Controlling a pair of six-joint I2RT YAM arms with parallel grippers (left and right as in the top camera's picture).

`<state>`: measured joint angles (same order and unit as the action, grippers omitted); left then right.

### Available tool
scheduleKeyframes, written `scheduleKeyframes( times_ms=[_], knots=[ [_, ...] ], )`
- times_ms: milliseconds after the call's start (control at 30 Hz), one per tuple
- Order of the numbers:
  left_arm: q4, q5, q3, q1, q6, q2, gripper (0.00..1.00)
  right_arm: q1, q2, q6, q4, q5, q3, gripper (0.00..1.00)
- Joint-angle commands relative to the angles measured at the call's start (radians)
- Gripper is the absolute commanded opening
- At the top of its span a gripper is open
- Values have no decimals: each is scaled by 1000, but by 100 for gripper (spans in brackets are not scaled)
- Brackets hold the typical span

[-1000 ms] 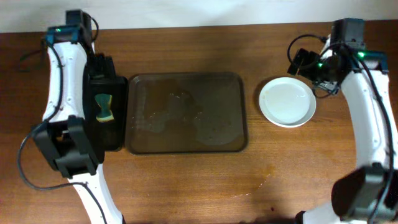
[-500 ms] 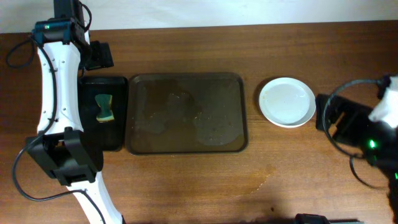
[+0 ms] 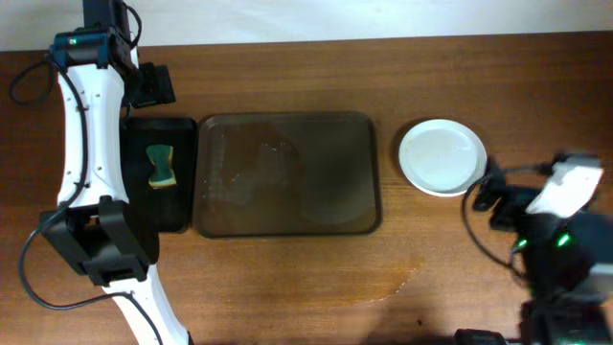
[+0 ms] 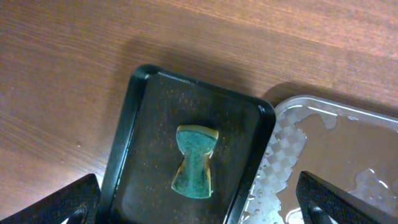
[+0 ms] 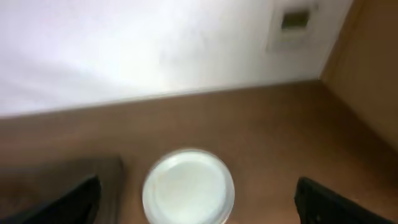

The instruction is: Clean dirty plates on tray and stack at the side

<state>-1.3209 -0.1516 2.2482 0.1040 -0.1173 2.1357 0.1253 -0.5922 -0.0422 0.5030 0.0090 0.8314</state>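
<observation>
The white plate (image 3: 442, 156) sat just right of the tray (image 3: 287, 172), off it, likely its stacking spot. The sponge (image 3: 162, 166) lay parked in the black holder (image 3: 178, 207) left of the tray. Both the left gripper (image 4: 199, 203) and right gripper (image 5: 199, 205) gaped wide, empty.

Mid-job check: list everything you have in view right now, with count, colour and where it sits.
plate: 1 visible, white, on the table right of the large tray
large tray: 1, dark, wet-looking, table centre, no plates on it
small tray: 1, black, against the large tray's left edge
sponge: 1, green and yellow, lying in the small tray
table: 1, brown wood
wall: white, beyond the far edge
left end effector: 1, black, open, above the small tray
right end effector: 1, black, open, facing the plate
</observation>
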Motion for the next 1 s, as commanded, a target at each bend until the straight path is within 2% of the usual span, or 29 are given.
scheduleKeyframes(
  times_ms=[0,67,133,233,367,467,967],
  knots=[
    [-1,6,10,2,-2,-7,99,-6,172,19,-169,-69,-312,98],
    [-1,6,10,2,-2,-7,99,-5,308,1,-341,-70,-516,98],
    [-1,6,10,2,-2,-7,99,-6,426,1,-438,-70,-658,98],
    [0,6,10,2,-2,-7,99,-5,509,1,-440,-69,-724,98],
    [-1,6,10,2,-2,-7,99,-6,590,2,-441,-65,-779,98],
    [-1,6,10,2,-2,-7,99,-6,589,1,-435,-69,-826,98],
    [-1,6,10,2,-2,-7,99,-7,587,1,-431,-80,-826,98]
  ],
)
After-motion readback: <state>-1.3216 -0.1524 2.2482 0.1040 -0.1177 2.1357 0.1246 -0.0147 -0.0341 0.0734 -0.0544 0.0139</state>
